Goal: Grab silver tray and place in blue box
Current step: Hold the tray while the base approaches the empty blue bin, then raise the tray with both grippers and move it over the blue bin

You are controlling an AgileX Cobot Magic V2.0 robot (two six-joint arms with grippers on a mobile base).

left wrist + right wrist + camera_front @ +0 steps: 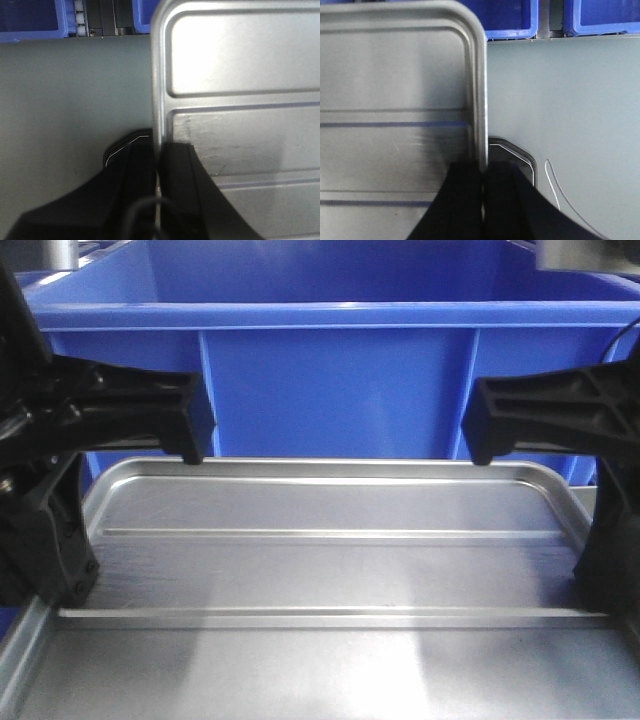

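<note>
Wrist-mounted views show the left gripper (159,150) and the right gripper (484,170) each clenched on an opposite side rim of the silver tray (330,575), probably to keep it level, just on the near side of the blue box (340,390).

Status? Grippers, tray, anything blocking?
Both shut on tray: left gripper on left rim, right gripper on right rim. Tray outside box, far edge below box rim. Nothing else between.

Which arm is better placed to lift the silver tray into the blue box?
Neither alone: the left gripper clamps the left rim of the silver tray, the right gripper the right rim; the blue box stands directly ahead. Both should probably lift together.
</note>
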